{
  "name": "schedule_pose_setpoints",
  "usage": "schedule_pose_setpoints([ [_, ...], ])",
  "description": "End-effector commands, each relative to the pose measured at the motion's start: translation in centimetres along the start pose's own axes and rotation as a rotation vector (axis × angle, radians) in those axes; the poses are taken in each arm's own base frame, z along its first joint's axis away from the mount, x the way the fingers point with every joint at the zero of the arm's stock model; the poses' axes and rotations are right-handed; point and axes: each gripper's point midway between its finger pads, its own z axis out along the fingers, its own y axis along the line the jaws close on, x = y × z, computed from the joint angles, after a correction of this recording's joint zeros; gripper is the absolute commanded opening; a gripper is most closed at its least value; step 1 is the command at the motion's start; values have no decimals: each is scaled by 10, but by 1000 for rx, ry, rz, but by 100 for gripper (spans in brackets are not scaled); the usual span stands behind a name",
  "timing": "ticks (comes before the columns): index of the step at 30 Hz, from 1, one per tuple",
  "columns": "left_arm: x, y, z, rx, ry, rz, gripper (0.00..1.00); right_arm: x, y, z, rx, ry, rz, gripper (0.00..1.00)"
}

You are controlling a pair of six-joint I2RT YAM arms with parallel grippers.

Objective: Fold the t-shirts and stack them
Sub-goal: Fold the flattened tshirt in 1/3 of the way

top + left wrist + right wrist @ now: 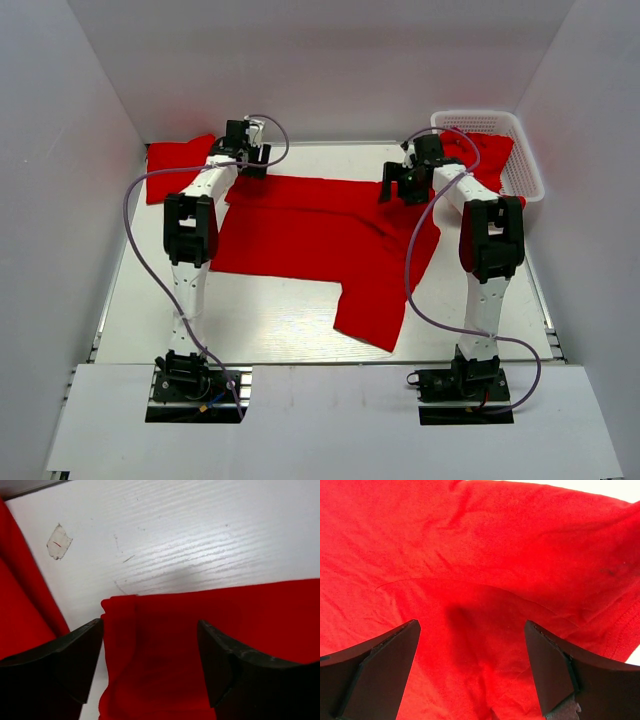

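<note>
A red t-shirt (320,235) lies spread on the white table, one sleeve reaching toward the near edge. My left gripper (247,152) is open above the shirt's far left corner (150,630). My right gripper (405,185) is open above the shirt's far right part (480,580). Neither holds cloth. A folded red t-shirt (178,156) lies at the far left; it also shows in the left wrist view (20,620). More red cloth (488,155) sits in the basket.
A white lattice basket (520,170) stands at the far right corner. White walls close in the table on three sides. The table (280,320) has a bare strip along its near edge.
</note>
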Motion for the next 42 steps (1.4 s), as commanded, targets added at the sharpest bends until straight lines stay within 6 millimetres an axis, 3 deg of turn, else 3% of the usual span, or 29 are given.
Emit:
schedule_pose_setpoints([
  [1,1,8,-2,-2,17,63,83,5,-10,7,29,8,23,90],
  [10,17,35,-3,-157,81,77,63,17,-25,13,89,49,66,90],
  [16,15,34,3,-171,59,29,49,34,-32,25,94,103,109,88],
  [21,-2,28,5,-138,-6,-15,46,50,-40,33,122,157,129,69],
  [25,-4,24,16,-121,-16,-16,46,55,-48,33,147,168,138,64],
  [28,-2,20,22,-97,-19,-15,39,59,-49,34,147,177,137,62],
  [29,0,19,26,-97,-20,-15,36,60,-49,35,147,180,143,60],
  [30,-4,19,25,-98,-30,-27,17,60,-48,34,145,180,144,60],
  [31,-6,26,25,-140,-38,-46,5,62,-50,35,145,185,150,52],
  [32,-9,30,23,-163,-46,-61,0,63,-49,35,146,187,151,49],
  [33,-9,32,23,-176,-44,-62,0,62,-50,34,146,183,151,38],
  [35,-12,32,18,-184,-50,-120,0,68,-54,34,161,195,159,27],
  [36,-23,39,8,-192,-75,-155,0,67,-55,33,172,190,170,22],
  [37,-22,45,5,-200,-76,-195,0,69,-56,33,178,197,171,7],
  [39,-23,46,-4,-193,-81,-289,0,75,-60,31,202,213,185,0],
  [40,-36,51,-14,-178,-109,-313,0,80,-65,30,221,222,195,0],
  [42,-37,54,-21,-168,-110,-382,0,85,-67,29,235,233,207,0],
])
